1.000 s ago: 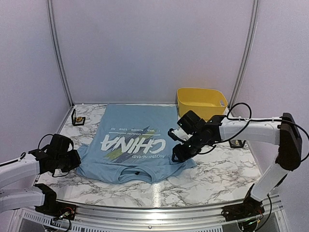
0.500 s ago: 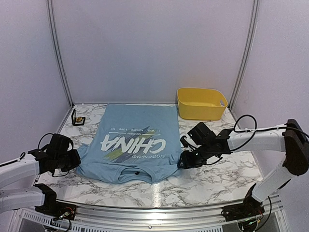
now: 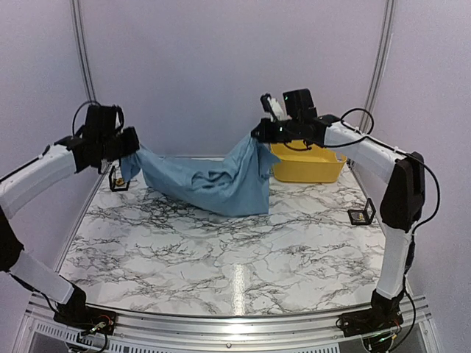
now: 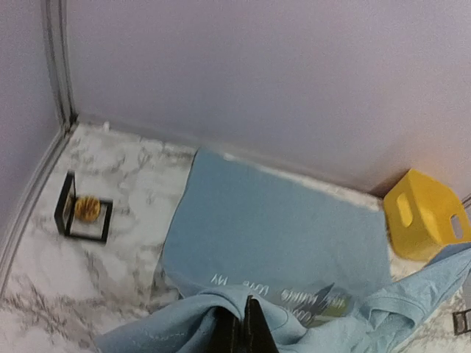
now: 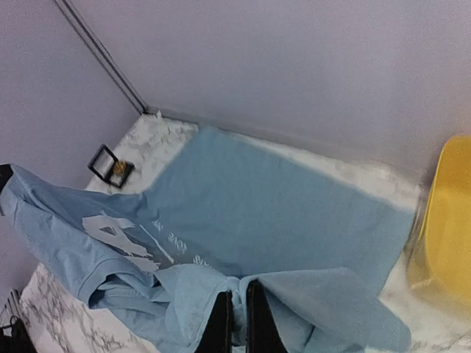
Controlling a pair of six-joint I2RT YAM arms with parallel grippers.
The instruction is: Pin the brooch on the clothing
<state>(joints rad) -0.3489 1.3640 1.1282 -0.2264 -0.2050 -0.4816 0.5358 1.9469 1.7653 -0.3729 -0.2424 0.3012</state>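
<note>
While the left gripper [image 3: 130, 152] and right gripper [image 3: 258, 136] pinch shut on the T-shirt [image 3: 213, 187], it sags between them at 12 o'clock. It is best to lower both together, slowly, so it lands flat.

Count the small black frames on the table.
2. One frame at the far left edge; another at right, nearer than the bin. The shirt may hide others.

We see a yellow bin [image 3: 313, 173] at the back right of a marbled bench [image 3: 235, 250]. Lilac walls [image 3: 221, 73] enclose it.
</note>
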